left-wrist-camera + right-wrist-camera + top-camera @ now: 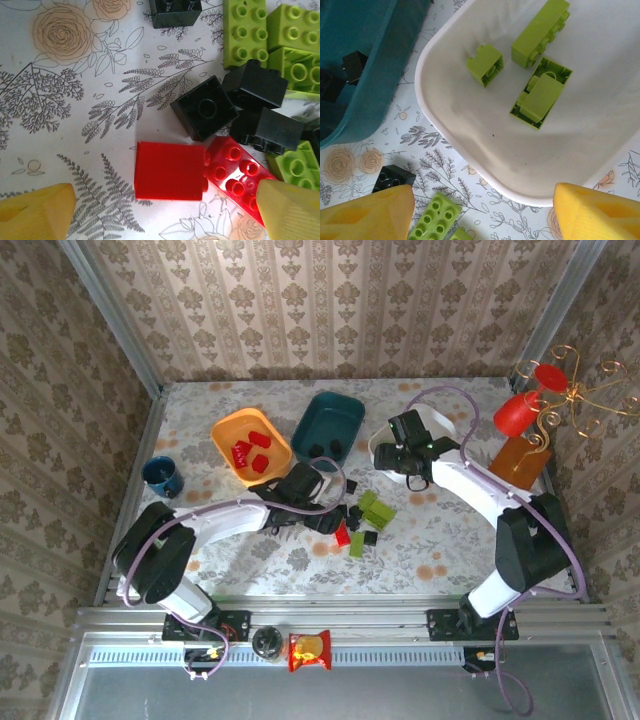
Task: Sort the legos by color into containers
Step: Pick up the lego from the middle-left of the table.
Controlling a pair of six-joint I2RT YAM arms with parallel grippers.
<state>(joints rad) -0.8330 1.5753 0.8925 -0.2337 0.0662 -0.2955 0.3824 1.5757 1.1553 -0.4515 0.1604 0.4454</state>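
My left gripper [322, 517] hovers open over the pile of loose legos [362, 518]. Its yellow fingertips [35, 214] straddle bare cloth just short of a smooth red brick [169, 170] and a studded red one [232, 172]. Black bricks [205, 107] and lime ones [245, 30] lie beyond. My right gripper [403, 456] hangs open and empty at the near rim of the white bin [470, 125], which holds four lime legos [540, 97]. The teal bin [360, 65] has black bricks [352, 65] in it. Red bricks [252, 452] sit in the orange bin [225, 430].
A dark blue cup [162, 477] stands at the left. Red vases and a gold wire stand [540, 400] crowd the back right corner. A snack packet [309, 650] lies on the front rail. One lime brick [435, 217] and a black one [393, 177] lie beside the white bin.
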